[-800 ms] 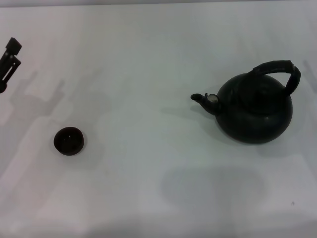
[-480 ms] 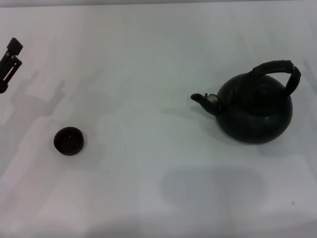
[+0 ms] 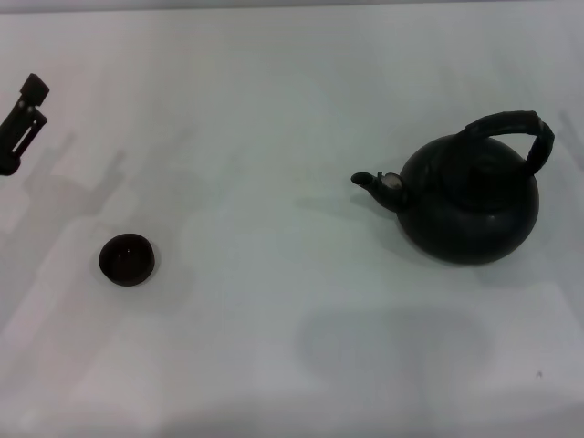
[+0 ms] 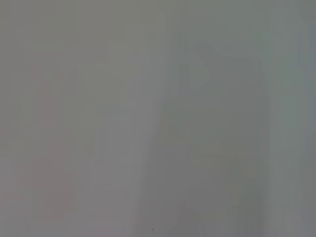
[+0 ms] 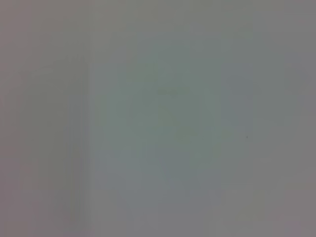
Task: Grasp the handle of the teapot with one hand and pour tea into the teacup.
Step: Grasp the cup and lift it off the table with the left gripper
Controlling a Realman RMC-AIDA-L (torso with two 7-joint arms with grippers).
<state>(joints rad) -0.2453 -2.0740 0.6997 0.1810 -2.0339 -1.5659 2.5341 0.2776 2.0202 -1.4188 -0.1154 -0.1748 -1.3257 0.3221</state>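
pre-grasp, nothing held yet.
we see the round matte-black teapot (image 3: 470,203) upright at right, arched black handle (image 3: 513,130) free, small dark teacup (image 3: 127,259) well apart left; left gripper (image 3: 22,120) at far-left edge, grip state unclear; next, reach the handle.

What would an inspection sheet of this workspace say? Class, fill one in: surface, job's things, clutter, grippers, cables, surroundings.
Surface: white table, plain, with soft shadows.
Job's things: teapot upright on the robot's right, spout pointing toward the left side; handle arched over it, ungrasped. Teacup upright on the left, far from the teapot. No tea seen.
Clutter: nothing seen.
Grippers: left gripper at the far left edge, away from both things; right not in view.
Cables: nothing seen.
Surroundings: nothing seen beyond the table; both wrist views show only a blank surface.
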